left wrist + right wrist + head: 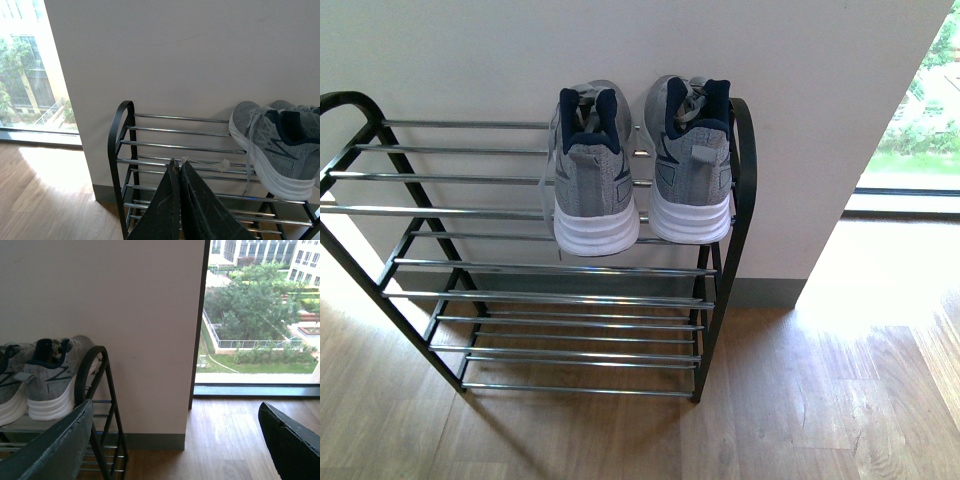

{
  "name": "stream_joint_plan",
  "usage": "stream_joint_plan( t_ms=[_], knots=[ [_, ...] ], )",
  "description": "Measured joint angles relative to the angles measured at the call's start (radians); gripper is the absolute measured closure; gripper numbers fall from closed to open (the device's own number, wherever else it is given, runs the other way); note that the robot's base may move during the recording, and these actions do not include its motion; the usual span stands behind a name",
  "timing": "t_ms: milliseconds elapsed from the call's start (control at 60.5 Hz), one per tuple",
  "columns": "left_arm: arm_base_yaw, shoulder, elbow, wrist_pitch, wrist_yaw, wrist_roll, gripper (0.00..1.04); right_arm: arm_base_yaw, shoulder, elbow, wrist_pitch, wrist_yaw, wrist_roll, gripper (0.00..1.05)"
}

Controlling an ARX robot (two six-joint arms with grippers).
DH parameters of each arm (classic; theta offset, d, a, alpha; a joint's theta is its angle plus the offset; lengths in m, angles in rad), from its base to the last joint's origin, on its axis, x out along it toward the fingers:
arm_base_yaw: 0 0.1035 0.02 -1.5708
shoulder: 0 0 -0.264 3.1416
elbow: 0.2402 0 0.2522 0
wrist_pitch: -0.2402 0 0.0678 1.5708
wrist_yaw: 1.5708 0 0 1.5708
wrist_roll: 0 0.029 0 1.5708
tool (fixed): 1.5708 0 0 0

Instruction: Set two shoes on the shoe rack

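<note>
Front view, Mia: what sits on the shoe rack (748,180)?

Two shoes, Tom, heels toward the camera on the top tier, upper middle of the frame, crowded against the right arch. The left shoe (590,185) is just beside the right shoe (692,165). Both are grey knit with thick ribbed white soles and navy collars. The rack is a rounded black frame with four tiers of thin shiny bars.

What do the wrist views add?

Only they show the grippers. The left wrist view has the left gripper (179,167), its dark scuffed fingers (200,210) pressed together on nothing, and a lace (248,155) dangling off a shoe. The right wrist view has the right gripper (174,412) spread wide and empty, with trees (250,305) and buildings beyond a window (240,385).

Surroundings?

There is a plain white wall (620,50), grey skirting (770,293) and a wooden floor (820,400), sunlit at the frame's right.
</note>
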Motion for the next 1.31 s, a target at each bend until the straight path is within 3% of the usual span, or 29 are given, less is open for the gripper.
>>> stream_joint_plan(
  t_ms=[413,529,777,925,1058,1305],
  knots=[
    [0.0,-0.126,0.0,-0.125,0.0,0.0,1.04,0.0,0.0,0.0,0.0,0.0,0.0,0.09],
    [0.0,-0.269,0.0,-0.294,0.0,0.0,1.04,0.0,0.0,0.0,0.0,0.0,0.0,0.09],
    [0.001,-0.286,0.0,-0.305,0.0,0.0,1.03,0.0,0.0,0.0,0.0,0.0,0.0,0.09],
    [0.001,-0.286,0.0,-0.305,0.0,0.0,0.8,0.0,0.0,0.0,0.0,0.0,0.0,0.09],
    [0.001,-0.286,0.0,-0.305,0.0,0.0,0.49,0.0,0.0,0.0,0.0,0.0,0.0,0.09],
    [0.001,-0.287,0.0,-0.305,0.0,0.001,0.08,0.0,0.0,0.0,0.0,0.0,0.0,0.09]
  ],
)
